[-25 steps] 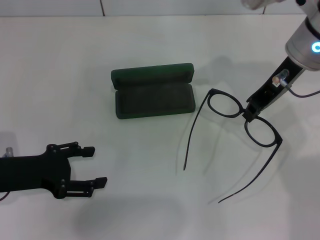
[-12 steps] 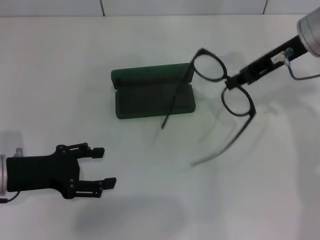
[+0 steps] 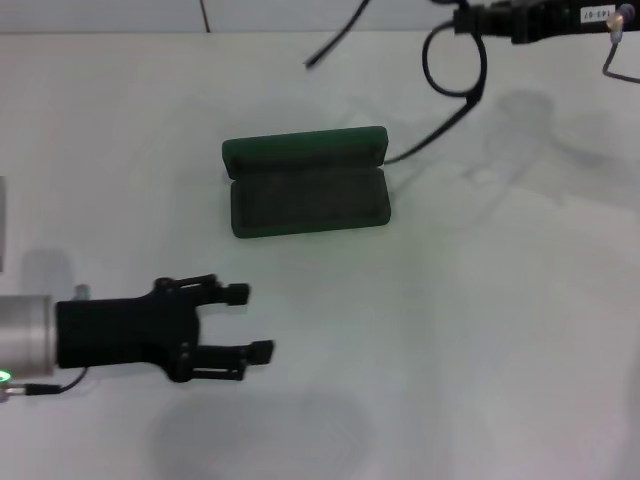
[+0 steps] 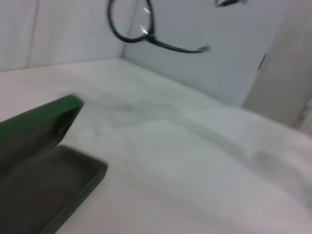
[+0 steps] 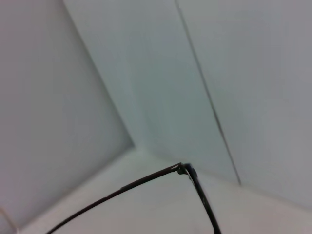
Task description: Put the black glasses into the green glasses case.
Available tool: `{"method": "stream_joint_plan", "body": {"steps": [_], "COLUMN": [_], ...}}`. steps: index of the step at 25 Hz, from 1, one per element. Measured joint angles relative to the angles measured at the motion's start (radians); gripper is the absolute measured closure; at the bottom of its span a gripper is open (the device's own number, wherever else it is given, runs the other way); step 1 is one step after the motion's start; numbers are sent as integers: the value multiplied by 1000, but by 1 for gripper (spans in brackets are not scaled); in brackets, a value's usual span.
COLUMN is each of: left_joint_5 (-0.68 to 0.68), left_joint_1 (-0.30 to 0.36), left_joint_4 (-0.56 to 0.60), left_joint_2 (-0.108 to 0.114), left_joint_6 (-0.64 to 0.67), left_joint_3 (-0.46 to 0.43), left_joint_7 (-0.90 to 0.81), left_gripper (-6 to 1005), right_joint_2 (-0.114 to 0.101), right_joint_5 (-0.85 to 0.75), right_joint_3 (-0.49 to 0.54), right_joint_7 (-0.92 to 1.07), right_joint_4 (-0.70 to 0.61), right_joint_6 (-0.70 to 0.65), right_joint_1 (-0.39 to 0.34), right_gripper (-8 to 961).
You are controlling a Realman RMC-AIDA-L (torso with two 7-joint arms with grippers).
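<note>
My right gripper (image 3: 462, 17), top right of head view, is clamped on the black glasses (image 3: 452, 70) at the bridge, held high w/ temples splayed. One temple tip hangs near the right end of the green glasses case (image 3: 306, 181), which lies lid-up at frame centre. To do this well I'd say: level the frame, line it up w/ the tray, lower slowly. My left gripper (image 3: 245, 322), lower left, fingers wide, holds nothing. Table (image 3: 500, 330) bare otherwise; only the splayed temples could snag the lid.
</note>
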Motion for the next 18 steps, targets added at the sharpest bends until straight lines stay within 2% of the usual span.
{"method": "stream_joint_plan", "body": {"steps": [2, 7, 11, 13, 18], "left_joint_5": [-4, -4, -7, -41, -175], "left_joint_1": [-38, -134, -204, -211, -220], "left_joint_4": [-55, -161, -232, -249, -315], "left_joint_2": [-2, -23, -23, -24, -25], "left_joint_6": [-4, -65, -105, -125, -118], "left_joint_3": [0, 3, 5, -1, 3], "left_joint_7": [2, 16, 27, 49, 131], "left_gripper": [147, 154, 159, 162, 325], "right_joint_2": [-1, -1, 6, 8, 10], "right_joint_5": [67, 174, 190, 193, 232], "right_joint_3": [5, 6, 2, -2, -5], "right_joint_7": [-74, -203, -239, -253, -327], "right_joint_4": [51, 160, 202, 220, 302], "right_joint_6": [21, 45, 48, 47, 35], "right_joint_1": [-5, 2, 11, 17, 38], "right_gripper": [915, 915, 915, 915, 915]}}
